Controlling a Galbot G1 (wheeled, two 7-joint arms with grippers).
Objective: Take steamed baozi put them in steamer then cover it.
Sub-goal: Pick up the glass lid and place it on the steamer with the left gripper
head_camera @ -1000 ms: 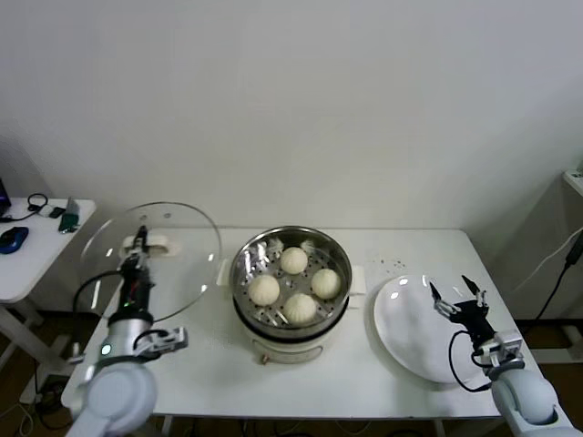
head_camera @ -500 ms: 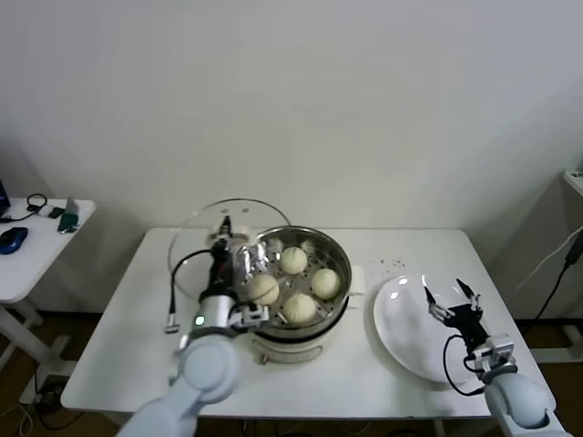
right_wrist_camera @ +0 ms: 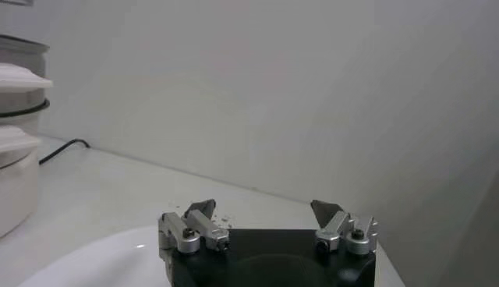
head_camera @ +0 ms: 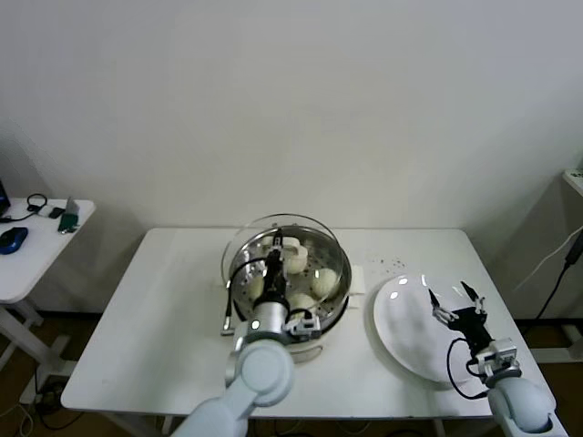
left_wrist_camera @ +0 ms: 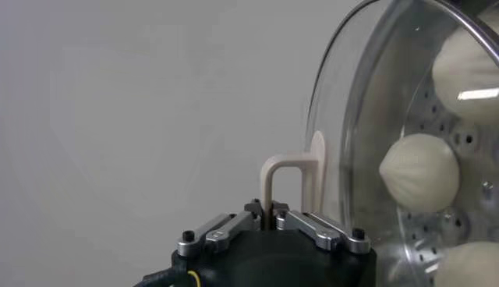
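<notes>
1. Head view showed the table [head_camera: 155,319] down to its near edge, with the steamer [head_camera: 314,330] mid-table, its front partly hidden by the left arm.
2. Over the steamer hung the cover [head_camera: 301,228], its handle [left_wrist_camera: 284,175] clenched by the left gripper [left_wrist_camera: 271,221].
3. Beside the steamer lay a plate [head_camera: 405,337], with the right gripper [head_camera: 458,308] spread wide above it, grasping nothing.
4. Through the glass, the baozi [left_wrist_camera: 421,171] inside were partly hidden; their count was unclear.
</notes>
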